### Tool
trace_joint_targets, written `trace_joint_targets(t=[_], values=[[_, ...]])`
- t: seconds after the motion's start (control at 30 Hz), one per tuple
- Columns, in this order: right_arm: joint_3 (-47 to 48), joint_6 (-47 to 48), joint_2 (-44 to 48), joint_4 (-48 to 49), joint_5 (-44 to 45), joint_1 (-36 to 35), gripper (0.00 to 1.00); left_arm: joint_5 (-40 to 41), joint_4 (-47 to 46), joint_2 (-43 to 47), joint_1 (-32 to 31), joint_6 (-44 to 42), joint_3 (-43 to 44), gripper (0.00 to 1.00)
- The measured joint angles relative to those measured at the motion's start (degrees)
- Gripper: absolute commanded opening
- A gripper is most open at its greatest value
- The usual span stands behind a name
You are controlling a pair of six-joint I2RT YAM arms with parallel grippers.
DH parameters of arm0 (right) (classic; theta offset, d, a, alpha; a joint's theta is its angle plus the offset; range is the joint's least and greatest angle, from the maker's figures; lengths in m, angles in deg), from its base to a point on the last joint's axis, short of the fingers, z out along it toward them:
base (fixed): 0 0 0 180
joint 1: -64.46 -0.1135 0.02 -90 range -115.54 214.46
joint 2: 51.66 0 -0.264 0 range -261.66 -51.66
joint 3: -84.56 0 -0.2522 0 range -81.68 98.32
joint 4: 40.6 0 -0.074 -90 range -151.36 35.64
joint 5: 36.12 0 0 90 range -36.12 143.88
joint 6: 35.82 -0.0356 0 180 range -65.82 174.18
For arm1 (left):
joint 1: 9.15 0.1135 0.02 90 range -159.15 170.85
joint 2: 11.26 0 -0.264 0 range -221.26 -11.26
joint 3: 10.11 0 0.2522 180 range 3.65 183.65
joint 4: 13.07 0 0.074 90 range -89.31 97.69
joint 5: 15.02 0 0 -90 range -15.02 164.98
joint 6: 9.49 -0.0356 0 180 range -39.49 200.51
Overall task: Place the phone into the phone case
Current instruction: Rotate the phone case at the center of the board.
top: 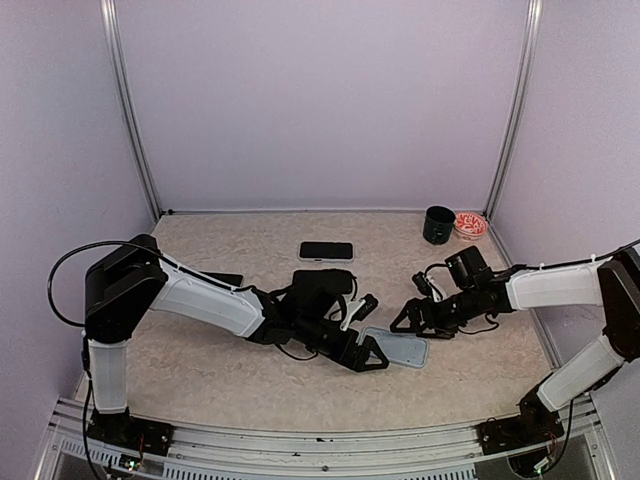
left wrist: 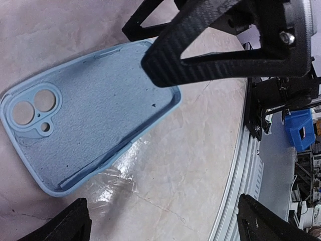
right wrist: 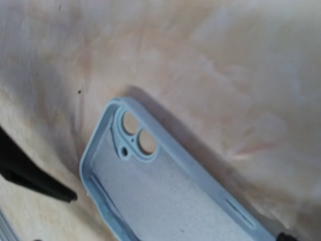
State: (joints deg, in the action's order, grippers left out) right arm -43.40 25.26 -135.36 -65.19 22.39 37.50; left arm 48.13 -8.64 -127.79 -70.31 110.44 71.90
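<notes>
The black phone [top: 326,250] lies flat at the table's middle back, apart from both grippers. The light blue phone case [top: 397,347] lies open side up at the front middle. It also shows in the left wrist view [left wrist: 90,120] and in the right wrist view [right wrist: 165,196]. My left gripper [top: 366,356] is open and empty at the case's left end, its fingertips [left wrist: 65,226] spread wide over bare table. My right gripper [top: 410,318] is low over the case's far edge with its jaws apart. Its fingers [left wrist: 210,50] overlap the case's end, and contact is unclear.
A dark cup [top: 438,225] and a small red and white bowl [top: 470,224] stand at the back right corner. A flat black object [top: 224,280] lies partly behind my left arm. The metal rail [left wrist: 241,165] runs along the table's front edge near the case.
</notes>
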Motion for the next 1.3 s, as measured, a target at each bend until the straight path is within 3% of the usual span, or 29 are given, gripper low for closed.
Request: trace_joint_targets(t=[0.77,1.3], values=[[0.6,0.8,-2.8,0.5,-1.1,-0.6,0.99,0.1,1.9,-0.4,0.4,2.2,-0.6,0.99],[-3.2,0.3,-2.1,5.6,-5.8,-2.2,0.99,0.7,-3.3,-2.5,3.5,4.9,-0.3,0.99]])
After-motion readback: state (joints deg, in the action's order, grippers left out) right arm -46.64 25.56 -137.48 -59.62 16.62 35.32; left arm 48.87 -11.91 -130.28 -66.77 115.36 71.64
